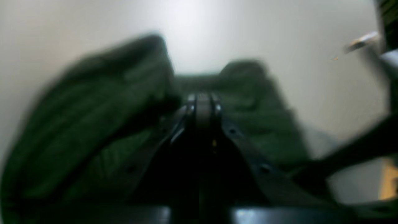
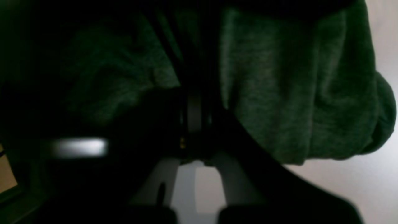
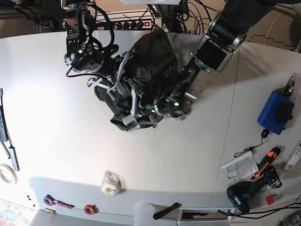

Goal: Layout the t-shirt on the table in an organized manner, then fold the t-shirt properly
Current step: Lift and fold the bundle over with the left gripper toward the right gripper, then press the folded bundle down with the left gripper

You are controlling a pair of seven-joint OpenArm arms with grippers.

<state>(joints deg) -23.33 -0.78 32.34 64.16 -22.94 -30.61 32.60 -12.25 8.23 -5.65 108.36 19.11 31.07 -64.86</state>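
Note:
The dark green t-shirt [image 3: 157, 54] hangs bunched between my two arms above the white table [image 3: 56, 141], over its far middle. In the base view my right gripper [image 3: 125, 70] comes in from the left and my left gripper [image 3: 153, 104] from the right, close together in the lower folds. The left wrist view is blurred: the left gripper [image 1: 203, 104] has its jaws together on the t-shirt [image 1: 93, 118]. In the right wrist view the right gripper [image 2: 194, 109] is shut in the dark cloth of the t-shirt [image 2: 279, 93], which drapes over it.
A clear tape dispenser [image 3: 111, 183] sits near the front edge. Small tape rolls [image 3: 88, 209] lie at the front left. A blue box [image 3: 275, 113], a drill [image 3: 242, 195] and an orange tool [image 3: 265, 162] crowd the right side. Flat tools [image 3: 9, 150] line the left edge.

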